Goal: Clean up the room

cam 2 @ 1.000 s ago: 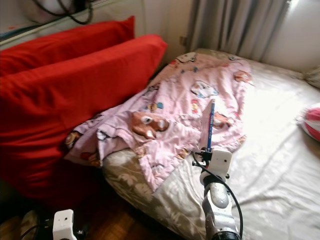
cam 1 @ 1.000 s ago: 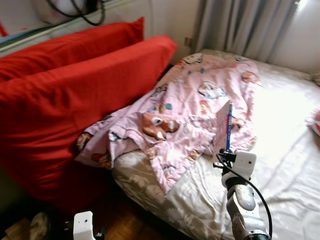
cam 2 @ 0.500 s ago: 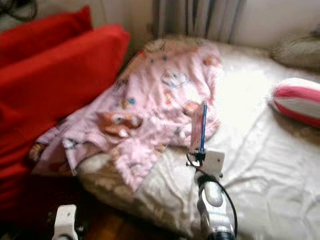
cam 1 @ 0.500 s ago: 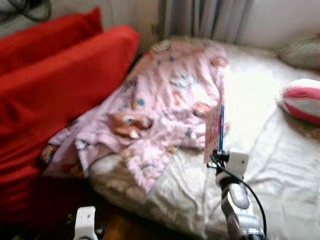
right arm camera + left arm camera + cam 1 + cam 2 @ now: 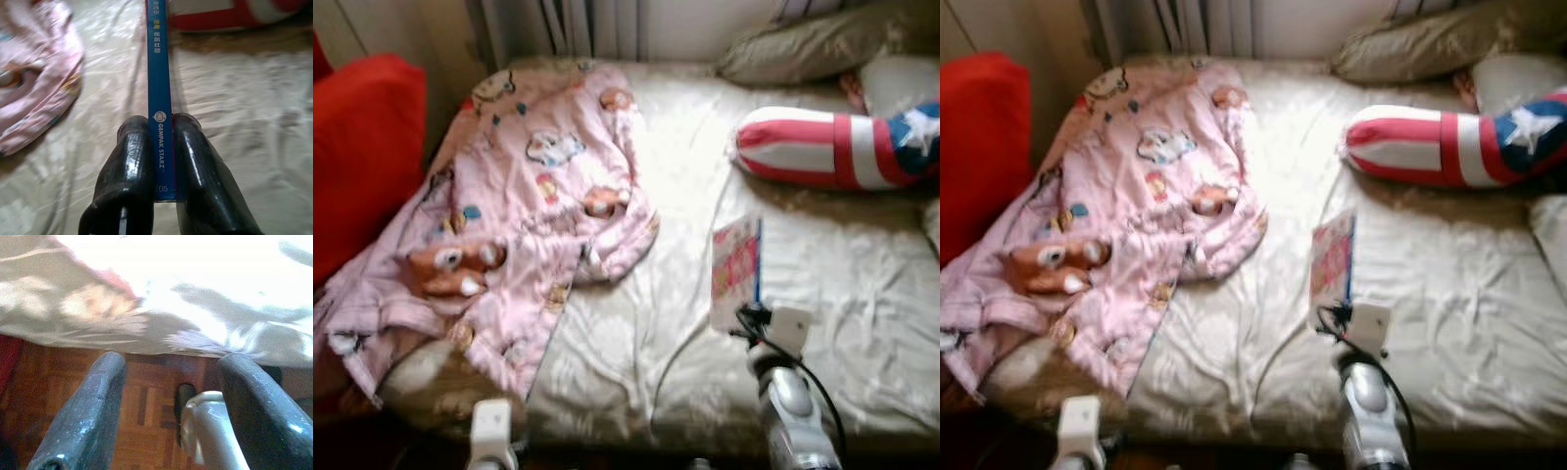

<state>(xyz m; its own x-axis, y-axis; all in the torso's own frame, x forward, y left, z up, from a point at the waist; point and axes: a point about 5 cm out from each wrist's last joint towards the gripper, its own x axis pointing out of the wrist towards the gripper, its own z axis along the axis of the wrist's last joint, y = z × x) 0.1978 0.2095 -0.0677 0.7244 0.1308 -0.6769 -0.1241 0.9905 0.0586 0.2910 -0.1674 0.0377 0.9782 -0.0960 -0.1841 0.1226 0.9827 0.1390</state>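
Blue-spined book (image 5: pixel 159 73) sits clamped in my right gripper (image 5: pixel 164 142) at lower centre; I'd keep it level. Left gripper (image 5: pixel 171 406) hangs spread apart over the floor.

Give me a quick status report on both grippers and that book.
Right gripper shut on thin blue-spined book, held upright over the bed. Left gripper open, idle above wood floor. Pink blanket bunched on the bed's left.
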